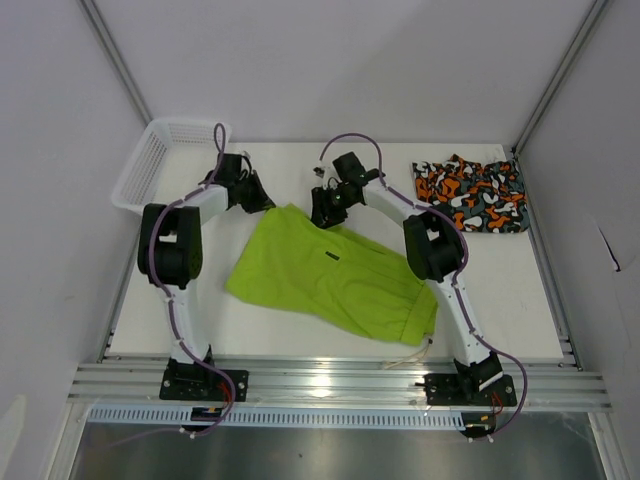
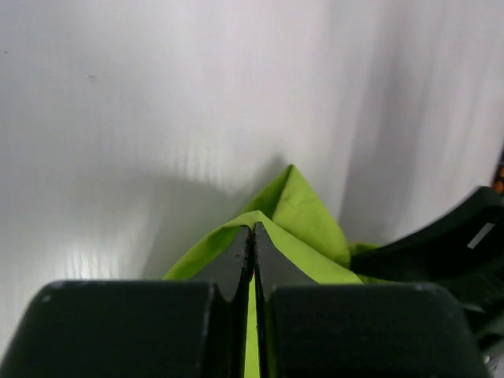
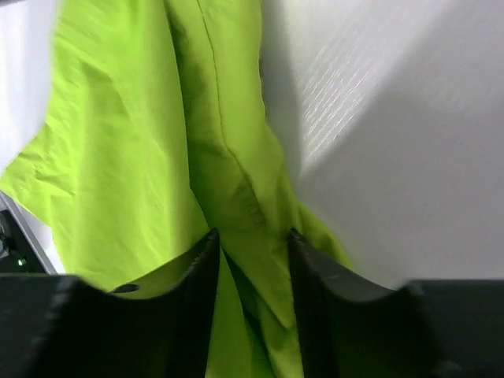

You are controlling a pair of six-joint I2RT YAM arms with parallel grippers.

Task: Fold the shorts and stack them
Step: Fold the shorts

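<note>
Left gripper (image 2: 253, 236) fingers pressed together on a corner of the lime green shorts (image 1: 320, 270). Right gripper (image 3: 252, 240) jaws apart, green cloth lying loose between them. Both sit at the shorts' far edge; the cloth runs long toward the near right. Camo shorts (image 1: 472, 193) lie far right, nearer the right arm.

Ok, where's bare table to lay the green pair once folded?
Widest bare patch: near right, between the lime green shorts, the camo shorts and the table's right edge. A smaller strip lies at the far edge between the basket and the camo pair. The middle is crowded: left gripper and right gripper on the green fabric.
</note>
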